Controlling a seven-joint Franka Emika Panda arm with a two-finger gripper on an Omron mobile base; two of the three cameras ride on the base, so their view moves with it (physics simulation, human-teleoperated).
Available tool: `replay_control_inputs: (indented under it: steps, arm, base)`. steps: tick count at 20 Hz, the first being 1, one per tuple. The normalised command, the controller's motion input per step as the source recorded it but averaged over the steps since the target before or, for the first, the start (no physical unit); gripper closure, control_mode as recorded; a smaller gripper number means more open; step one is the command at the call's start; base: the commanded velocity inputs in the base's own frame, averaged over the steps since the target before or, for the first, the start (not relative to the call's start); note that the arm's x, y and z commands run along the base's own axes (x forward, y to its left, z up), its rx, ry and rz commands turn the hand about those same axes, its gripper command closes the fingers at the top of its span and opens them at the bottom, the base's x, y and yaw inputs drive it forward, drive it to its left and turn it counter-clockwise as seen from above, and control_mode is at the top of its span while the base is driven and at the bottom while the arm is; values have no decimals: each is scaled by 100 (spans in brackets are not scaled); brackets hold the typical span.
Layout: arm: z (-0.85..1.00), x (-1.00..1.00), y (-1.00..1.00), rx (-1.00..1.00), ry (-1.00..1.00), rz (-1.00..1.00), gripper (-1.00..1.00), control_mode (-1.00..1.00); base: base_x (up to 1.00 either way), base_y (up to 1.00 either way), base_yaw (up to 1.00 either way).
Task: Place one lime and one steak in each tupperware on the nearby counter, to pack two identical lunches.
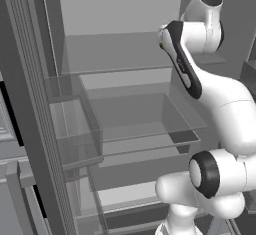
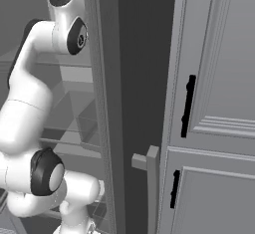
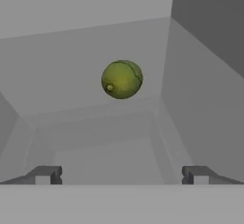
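**Lime ahead of a wide-open gripper inside the fridge**

While the white arm (image 1: 220, 104) reached up and forward into a pale grey fridge interior, the gripper (image 3: 121, 174) stood spread wide in the hand view, one dark fingertip (image 3: 45, 174) at the lower left and the other at the lower right, with nothing held between them. Ahead of the gap, roughly centred and well apart from both tips, sat the lime (image 3: 122, 79), a glossy yellow-green ball resting on a flat grey shelf surface near the back wall. A darker side wall (image 3: 209, 37) rose to the lime's right. From the left base view, clear glass shelves (image 1: 135, 114) and a see-through bin (image 1: 75, 129) stepped down inside the compartment. Seen from the right base view, the open fridge door's edge (image 2: 107, 103) stood just right of the arm, and grey panelled cabinets (image 2: 219, 103) with black bar handles (image 2: 188, 106) lay farther right.
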Motion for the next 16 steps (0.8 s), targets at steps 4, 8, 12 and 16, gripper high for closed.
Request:
replay_control_inputs:
  steps: [4,8,12,16]
  arm:
    - [-15,68,-17,0,3,0,-100,-100]
    - [-11,73,0,0,4,0,-100,-100]
    - [-6,74,-1,0,5,0,-100,-100]
    - [-4,67,-3,0,8,0,-100,-100]
  base:
    - [0,0,0]
    - [0,0,0]
    - [0,0,0]
    - [0,0,0]
